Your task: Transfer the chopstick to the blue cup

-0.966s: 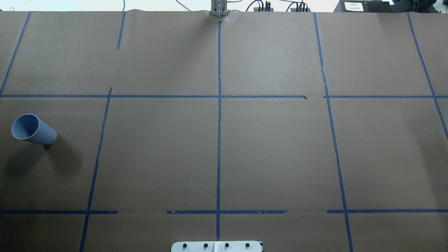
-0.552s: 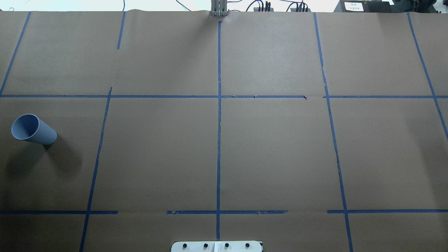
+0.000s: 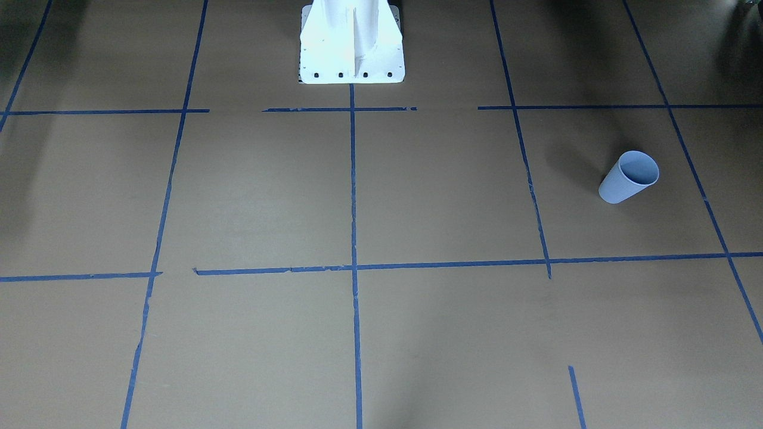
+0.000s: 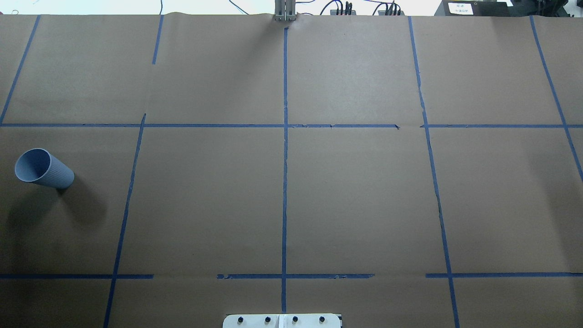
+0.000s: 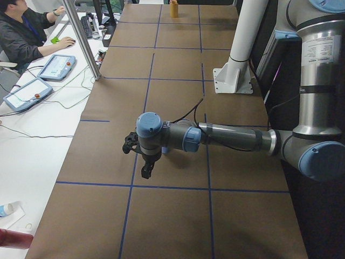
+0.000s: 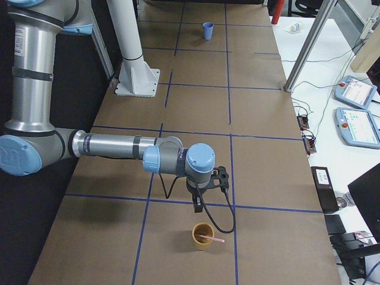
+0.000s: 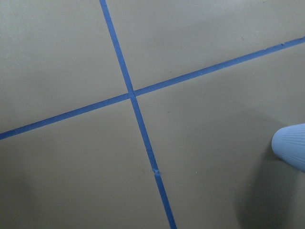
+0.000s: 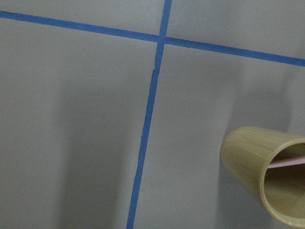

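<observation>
The blue cup (image 4: 43, 168) stands upright at the table's left end, seen also in the front view (image 3: 629, 177) and far off in the right side view (image 6: 207, 31). Its ribbed base shows at the edge of the left wrist view (image 7: 291, 150). One pink chopstick (image 6: 209, 238) leans in a tan bamboo cup (image 6: 202, 236) at the table's right end; both show in the right wrist view, the chopstick (image 8: 286, 163) inside the cup (image 8: 248, 157). The left gripper (image 5: 145, 174) hangs above the table near the blue cup. The right gripper (image 6: 198, 206) hangs just beyond the bamboo cup. Both are open.
Blue tape lines grid the brown paper table (image 4: 355, 196). The white robot pedestal (image 3: 351, 47) stands at the near middle edge. A side desk with teach pendants (image 5: 29, 93) and a seated person (image 5: 21, 32) runs along the far edge.
</observation>
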`<action>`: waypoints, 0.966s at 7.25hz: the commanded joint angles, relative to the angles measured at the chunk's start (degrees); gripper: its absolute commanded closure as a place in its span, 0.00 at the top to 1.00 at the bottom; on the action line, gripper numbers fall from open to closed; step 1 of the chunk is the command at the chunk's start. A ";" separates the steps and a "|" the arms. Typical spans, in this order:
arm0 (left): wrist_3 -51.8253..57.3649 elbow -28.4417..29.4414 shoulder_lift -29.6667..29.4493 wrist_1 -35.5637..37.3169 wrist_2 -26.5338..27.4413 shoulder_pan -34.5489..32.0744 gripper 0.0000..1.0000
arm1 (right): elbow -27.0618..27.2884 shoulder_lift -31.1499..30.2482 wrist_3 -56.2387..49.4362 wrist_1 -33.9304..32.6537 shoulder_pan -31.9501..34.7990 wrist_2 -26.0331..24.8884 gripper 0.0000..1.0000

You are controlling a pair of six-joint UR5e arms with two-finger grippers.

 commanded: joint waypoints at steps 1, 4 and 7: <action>-21.13 -0.36 -0.69 -9.18 0.10 6.64 1.00 | 0.02 0.01 -0.11 0.00 0.00 0.00 1.00; -38.35 -1.24 -0.52 -15.74 1.59 15.61 1.00 | 0.02 0.01 -0.02 0.00 0.00 -0.09 1.00; -42.69 -1.06 0.18 -18.64 6.08 22.14 1.00 | -0.16 0.01 -0.02 0.00 0.00 -0.09 1.00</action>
